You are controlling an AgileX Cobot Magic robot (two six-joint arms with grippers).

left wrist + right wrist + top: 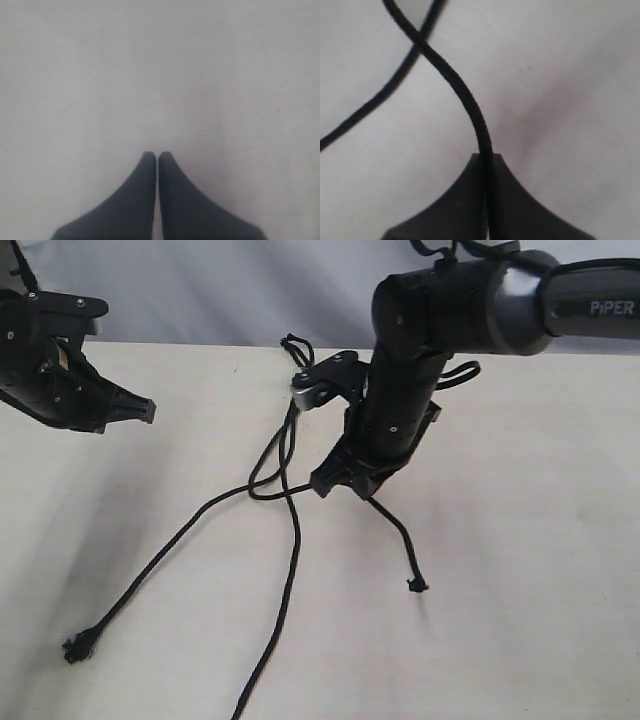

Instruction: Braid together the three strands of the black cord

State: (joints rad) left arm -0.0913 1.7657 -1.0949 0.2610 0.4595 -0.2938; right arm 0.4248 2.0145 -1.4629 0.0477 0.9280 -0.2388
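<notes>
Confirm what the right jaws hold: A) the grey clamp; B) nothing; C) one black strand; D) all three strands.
C: in the right wrist view a single strand runs straight into the shut right jaws, and the exterior view shows the grey clamp lying clear of them.

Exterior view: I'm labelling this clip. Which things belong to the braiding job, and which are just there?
Job: black cord, its three strands joined at the grey clamp; right gripper, shut on one strand; left gripper, shut and empty.
Just there: table; grey backdrop.
</notes>
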